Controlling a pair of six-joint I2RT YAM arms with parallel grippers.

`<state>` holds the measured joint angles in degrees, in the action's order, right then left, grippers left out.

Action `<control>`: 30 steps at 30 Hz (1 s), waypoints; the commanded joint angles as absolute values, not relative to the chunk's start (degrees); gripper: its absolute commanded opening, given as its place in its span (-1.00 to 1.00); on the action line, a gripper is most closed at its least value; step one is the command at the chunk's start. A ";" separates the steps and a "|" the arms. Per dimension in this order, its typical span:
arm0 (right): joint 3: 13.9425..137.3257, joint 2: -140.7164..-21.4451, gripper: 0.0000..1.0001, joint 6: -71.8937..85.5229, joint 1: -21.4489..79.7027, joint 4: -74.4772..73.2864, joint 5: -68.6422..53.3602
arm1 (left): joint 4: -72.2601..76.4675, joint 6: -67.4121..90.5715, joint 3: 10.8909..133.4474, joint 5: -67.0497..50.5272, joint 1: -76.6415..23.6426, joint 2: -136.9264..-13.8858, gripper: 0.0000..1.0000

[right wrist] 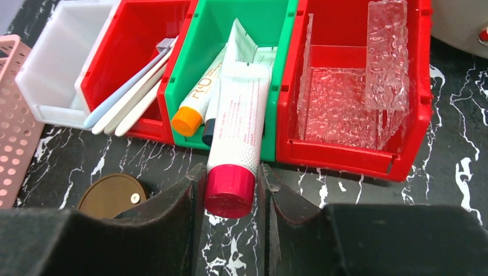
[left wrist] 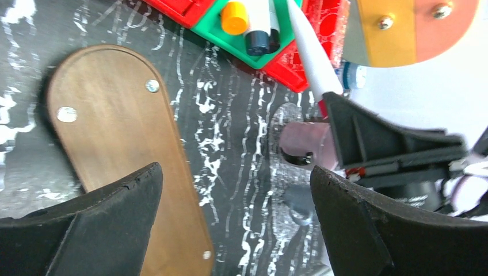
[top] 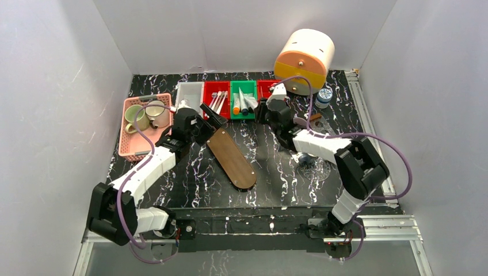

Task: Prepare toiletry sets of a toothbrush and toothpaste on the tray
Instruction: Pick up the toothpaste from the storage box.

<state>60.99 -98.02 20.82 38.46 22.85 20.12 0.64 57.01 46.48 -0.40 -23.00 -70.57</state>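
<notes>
We are pinching a tube point(right wrist: 239, 121) by its red cap point(right wrist: 229, 198) in the right pincer point(right wrist: 230, 175), left pincer point(left wrist: 236, 175) spread over the tray point(left wrist: 109, 115); the slick cap could slip free.

On my left, a pink perforated plastic basket point(top: 133, 146) holds two mugs point(top: 137, 117); a cream-and-orange cylinder point(top: 304, 57) sits back right.

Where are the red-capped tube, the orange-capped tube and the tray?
red-capped tube point(right wrist: 237, 129): right wrist view, on its white body.
orange-capped tube point(right wrist: 198, 99): right wrist view, on its body above the cap.
tray point(top: 233, 158): top view, on its bare wooden middle.
</notes>
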 commanded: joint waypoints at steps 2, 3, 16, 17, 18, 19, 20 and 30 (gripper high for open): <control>53.68 -90.71 -0.97 21.90 40.27 38.29 24.16 | 9.40 66.70 45.67 -6.49 -23.10 -72.96 0.92; 52.29 -89.88 -0.97 21.78 40.71 39.98 24.57 | 11.06 67.98 45.44 -7.15 -23.22 -73.47 0.90; 41.43 -83.75 -0.97 16.48 47.00 57.24 25.29 | 23.03 78.12 48.59 -10.87 -26.74 -81.62 0.80; 41.07 -83.59 -0.97 15.88 47.60 58.21 25.31 | 24.06 78.88 48.60 -10.92 -27.03 -82.03 0.80; 40.78 -83.54 -0.97 15.44 48.09 58.94 25.32 | 25.04 79.66 48.60 -11.05 -27.33 -82.40 0.79; 40.45 -83.50 -0.97 15.11 48.48 59.56 25.28 | 25.88 80.24 48.60 -11.07 -27.60 -82.74 0.79; 40.21 -83.50 -0.97 14.71 48.96 60.53 25.09 | 26.55 80.74 48.60 -11.03 -27.87 -82.98 0.78; 38.66 -83.41 -0.97 10.68 52.88 64.88 24.74 | 31.21 84.26 45.92 -6.99 -28.96 -81.75 0.52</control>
<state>38.44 -85.58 13.26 51.59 57.14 24.08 28.38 82.35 46.76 -8.80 -28.27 -83.20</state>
